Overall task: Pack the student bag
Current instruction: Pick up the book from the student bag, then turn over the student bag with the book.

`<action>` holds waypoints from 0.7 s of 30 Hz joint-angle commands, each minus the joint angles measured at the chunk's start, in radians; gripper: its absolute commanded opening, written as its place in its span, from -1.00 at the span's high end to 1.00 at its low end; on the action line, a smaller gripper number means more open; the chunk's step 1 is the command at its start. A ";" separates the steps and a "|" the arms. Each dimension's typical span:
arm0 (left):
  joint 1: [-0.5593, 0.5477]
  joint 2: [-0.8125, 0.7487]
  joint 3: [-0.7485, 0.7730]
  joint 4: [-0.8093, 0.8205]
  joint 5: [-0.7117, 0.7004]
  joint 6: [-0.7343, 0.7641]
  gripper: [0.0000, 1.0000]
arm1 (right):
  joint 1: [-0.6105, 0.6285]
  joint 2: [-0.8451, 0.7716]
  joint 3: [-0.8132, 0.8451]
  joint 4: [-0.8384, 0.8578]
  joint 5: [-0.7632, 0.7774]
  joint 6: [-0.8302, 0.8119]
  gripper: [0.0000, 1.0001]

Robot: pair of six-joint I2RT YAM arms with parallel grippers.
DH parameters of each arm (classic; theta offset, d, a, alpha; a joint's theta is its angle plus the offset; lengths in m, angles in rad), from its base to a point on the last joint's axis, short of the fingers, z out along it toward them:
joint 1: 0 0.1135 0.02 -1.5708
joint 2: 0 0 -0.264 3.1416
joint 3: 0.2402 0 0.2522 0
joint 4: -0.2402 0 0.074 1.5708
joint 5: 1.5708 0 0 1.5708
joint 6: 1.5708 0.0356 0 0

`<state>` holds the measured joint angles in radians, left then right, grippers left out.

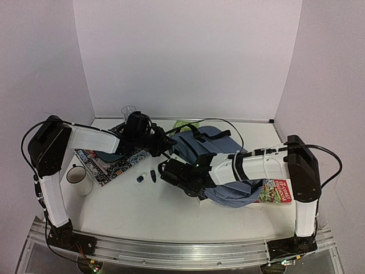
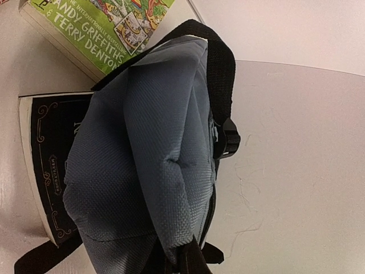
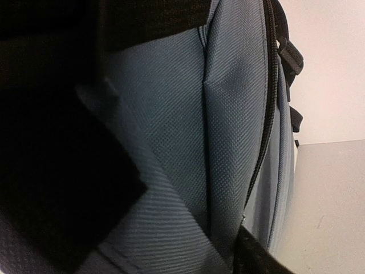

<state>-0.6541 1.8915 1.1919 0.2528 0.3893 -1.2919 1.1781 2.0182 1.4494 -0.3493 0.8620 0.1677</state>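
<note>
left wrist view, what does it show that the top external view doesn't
Only the left wrist: the author names on the green book, the ornate border on a black book partly behind the student bag, and a strap buckle. Only the top external: a white mug, a clear cup and a red-and-green book. Both: the bag and green book.

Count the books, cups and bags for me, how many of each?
Books: 3 (green book, red-and-green book, black book)
Cups: 2 (white mug, clear cup)
Bags: 1 (student bag)
Total: 6
</note>
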 commanded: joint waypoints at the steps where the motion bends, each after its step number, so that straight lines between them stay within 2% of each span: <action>1: 0.008 -0.076 0.010 0.074 -0.021 -0.012 0.92 | -0.015 -0.063 0.028 -0.093 0.055 0.010 0.42; 4: 0.013 -0.082 0.032 0.074 -0.025 0.016 0.79 | -0.016 -0.134 0.038 -0.090 0.022 -0.016 0.82; 6: 0.020 -0.087 0.053 0.074 -0.027 0.034 0.66 | -0.022 -0.178 0.048 -0.088 0.000 -0.039 1.00; 15: 0.097 -0.149 0.125 0.071 -0.017 0.166 -0.26 | -0.118 -0.322 0.190 -0.083 -0.188 -0.125 1.00; 21: 0.165 -0.254 0.088 0.048 -0.049 0.298 -0.65 | -0.202 -0.335 0.377 -0.088 -0.352 -0.092 1.00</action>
<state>-0.5263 1.7469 1.2686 0.2814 0.3719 -1.1147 1.0092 1.7628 1.6715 -0.4918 0.6030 0.0597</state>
